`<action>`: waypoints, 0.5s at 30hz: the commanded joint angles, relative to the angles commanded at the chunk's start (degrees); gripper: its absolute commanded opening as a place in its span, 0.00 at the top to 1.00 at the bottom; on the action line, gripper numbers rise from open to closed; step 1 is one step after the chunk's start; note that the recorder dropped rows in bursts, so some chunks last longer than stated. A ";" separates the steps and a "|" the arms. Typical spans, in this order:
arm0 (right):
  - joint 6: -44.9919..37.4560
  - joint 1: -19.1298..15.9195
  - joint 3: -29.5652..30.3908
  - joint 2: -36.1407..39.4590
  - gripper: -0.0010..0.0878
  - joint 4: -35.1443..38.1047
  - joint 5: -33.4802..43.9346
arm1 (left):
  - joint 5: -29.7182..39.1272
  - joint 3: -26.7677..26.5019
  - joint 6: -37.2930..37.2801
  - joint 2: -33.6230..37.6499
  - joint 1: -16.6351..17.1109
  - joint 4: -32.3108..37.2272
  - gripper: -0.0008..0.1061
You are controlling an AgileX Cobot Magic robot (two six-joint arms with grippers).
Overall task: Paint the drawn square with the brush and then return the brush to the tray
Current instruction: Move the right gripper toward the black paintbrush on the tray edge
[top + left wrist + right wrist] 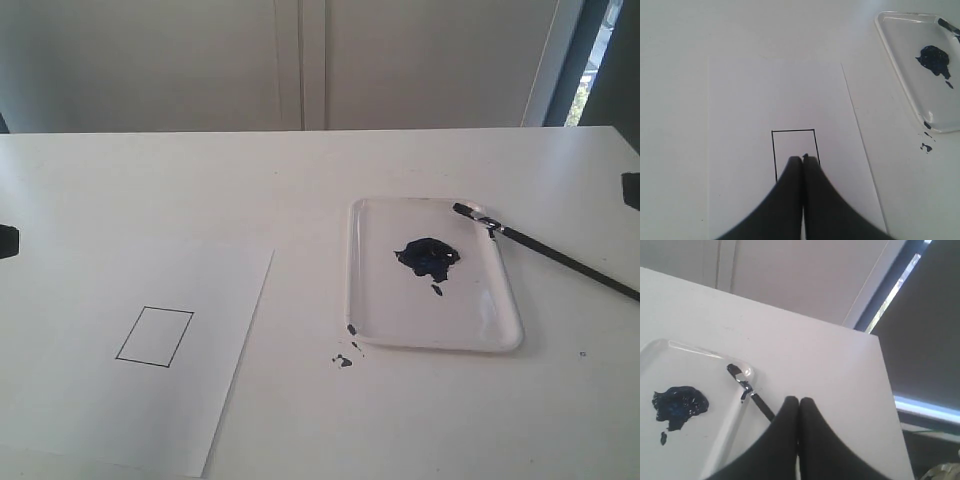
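Both hands are showing their fingers pressed flat together, gripping nothing. The left hand (803,159) is hovering over the white paper sheet (750,100), and in its wrist view its tips are overlapping one side of the drawn square (792,142). The right hand (798,400) is hanging high above the worktop (200,180), well away from the tray's corner. In its wrist view the brush (760,404) is running out of sight behind its closed fingers, not clamped by them.

In the exterior view the paper sheet (220,300) is lying on the left of the worktop and the tray (390,300) on the right, well apart. The drawn square (154,337) is sitting on the sheet as a thin black outline, its inside blank and carrying no paint. The brush (548,253) is lying free. Its dark bristle tip and silver ferrule are resting on the tray's far right corner, and its black handle is slanting off the rim across the worktop toward the right edge of the view.

A dark blue paint blob (428,255) is sitting in the middle of the tray with a small spot just beside it. A few paint splatters (343,360) are marking the worktop just outside the tray's near left corner.
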 joint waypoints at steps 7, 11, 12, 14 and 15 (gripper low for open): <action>-3.65 0.00 -0.77 -0.56 0.99 4.53 11.22 | 0.00 0.00 0.00 0.00 0.00 0.00 0.99; -5.45 0.00 -2.70 2.24 0.99 6.47 14.95 | 0.00 0.00 0.00 0.00 0.00 0.00 0.99; -5.88 0.00 -3.60 3.43 0.99 6.47 15.71 | 0.00 0.00 0.00 0.00 0.00 0.00 0.99; -6.08 0.00 -6.40 7.57 0.99 6.47 16.96 | 0.00 0.00 0.00 0.00 0.00 0.00 0.99; -6.08 0.00 -7.50 8.98 0.99 6.47 17.40 | 0.00 0.00 0.00 0.00 0.00 0.00 0.99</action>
